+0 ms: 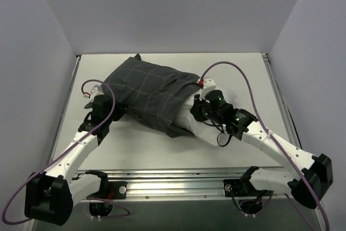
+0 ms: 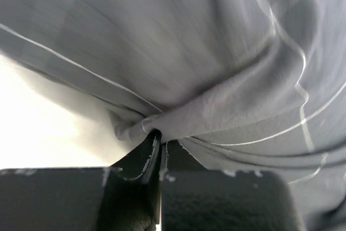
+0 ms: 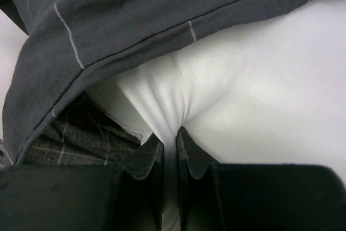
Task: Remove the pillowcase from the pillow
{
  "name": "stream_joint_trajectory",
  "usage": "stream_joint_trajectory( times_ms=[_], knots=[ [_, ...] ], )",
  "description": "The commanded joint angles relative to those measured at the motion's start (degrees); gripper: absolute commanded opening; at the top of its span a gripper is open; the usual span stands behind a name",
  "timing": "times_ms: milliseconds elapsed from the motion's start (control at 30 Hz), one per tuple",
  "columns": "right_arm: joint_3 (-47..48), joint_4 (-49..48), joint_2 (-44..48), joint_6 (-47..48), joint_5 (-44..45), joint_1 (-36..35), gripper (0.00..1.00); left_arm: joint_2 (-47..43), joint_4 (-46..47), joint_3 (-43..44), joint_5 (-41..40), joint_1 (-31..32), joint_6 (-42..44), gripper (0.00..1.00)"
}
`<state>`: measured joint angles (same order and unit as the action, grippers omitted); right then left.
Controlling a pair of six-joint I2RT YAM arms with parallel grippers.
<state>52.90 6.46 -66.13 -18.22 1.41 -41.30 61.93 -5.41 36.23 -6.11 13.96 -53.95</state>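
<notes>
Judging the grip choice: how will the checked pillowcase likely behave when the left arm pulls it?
Probably floppy: the pillowcase bunches into folds where the left gripper pinches it. Likely light and thin, judging by its fine creases. It may drag the pillow along unless the right gripper, pinching white fabric, holds firm.

the pillowcase (image 1: 151,93) heap blocks the middle; bare table (image 1: 162,152) lies open along the near edge.

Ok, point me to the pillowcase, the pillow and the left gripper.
pillowcase (image 1: 148,93): top view, middle of the checked cloth.
pillow (image 3: 259,79): right wrist view, bare white face.
left gripper (image 2: 160,140): left wrist view, tips pinching a pillowcase fold.
</notes>
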Motion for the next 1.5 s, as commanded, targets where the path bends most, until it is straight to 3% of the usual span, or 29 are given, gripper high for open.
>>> stream_joint_trajectory(
  times_ms=[0, 233, 467, 700, 767, 833, 867, 900, 967, 1000, 1100, 1133, 1200, 1333, 1467],
  knots=[
    [3.1, 7.3, 9.0, -0.7, 6.5, 1.1, 0.00, -4.3, -3.3, 2.6, -13.5, -2.7, -0.7, 0.02],
    [10.8, 18.1, 20.4, -0.7, 10.6, 1.7, 0.00, -5.2, -6.2, 5.1, -28.9, -7.7, -2.3, 0.02],
    [17.1, 25.3, 24.6, -0.3, 12.9, 1.7, 0.00, 0.6, -4.2, 8.0, -32.6, -10.3, -2.1, 0.02],
    [9.1, 19.4, 20.1, -1.6, 0.0, 1.7, 0.00, 4.4, 4.2, 11.8, -18.6, -10.0, 4.8, 0.07],
    [6.2, 15.8, 17.5, -3.0, -2.9, 1.7, 0.15, 5.8, 3.7, 12.5, -16.2, -10.1, 6.0, 0.11],
    [3.0, 9.9, 15.7, -5.2, -6.8, 1.7, 0.23, 6.7, 3.3, 13.7, -14.4, -10.3, 7.9, 0.12],
    [2.2, 8.1, 14.8, -5.5, -8.0, 1.6, 0.29, 7.1, 2.7, 14.3, -11.6, -10.2, 8.8, 0.18],
    [1.6, 4.9, 13.0, -5.9, -8.7, 1.5, 0.42, 7.8, 2.3, 15.0, -9.6, -10.3, 9.9, 0.25],
    [0.2, 2.6, 11.1, -6.2, -8.5, 1.4, 0.53, 8.3, -0.1, 17.8, -6.1, -10.2, 13.0, 0.42],
    [-0.2, 1.1, 9.1, -6.1, -8.0, 1.4, 0.62, 8.6, -0.9, 18.8, -1.5, -10.1, 14.2, 0.63],
    [-1.0, -1.2, 4.9, -6.4, -5.7, 1.6, 0.74, 7.9, -8.3, 24.0, 3.7, -9.2, 17.5, 0.94],
    [-1.3, -1.8, 3.9, -6.4, -5.6, 1.7, 0.76, 7.6, -10.7, 25.2, 4.7, -8.6, 18.8, 0.98],
    [-1.9, -4.0, 1.5, -6.0, -6.5, 1.9, 0.80, 6.5, -17.6, 29.0, 5.8, -5.2, 20.5, 0.94],
    [-1.9, -8.8, -1.8, -4.9, -10.5, 2.8, 0.84, 4.8, -29.6, 32.7, 0.2, 5.0, 23.3, 0.94],
    [-2.2, -15.1, -8.6, -3.3, -18.6, 3.4, 0.86, 4.7, -32.0, 28.4, -1.8, 8.5, 20.7, 0.94]
  ],
)
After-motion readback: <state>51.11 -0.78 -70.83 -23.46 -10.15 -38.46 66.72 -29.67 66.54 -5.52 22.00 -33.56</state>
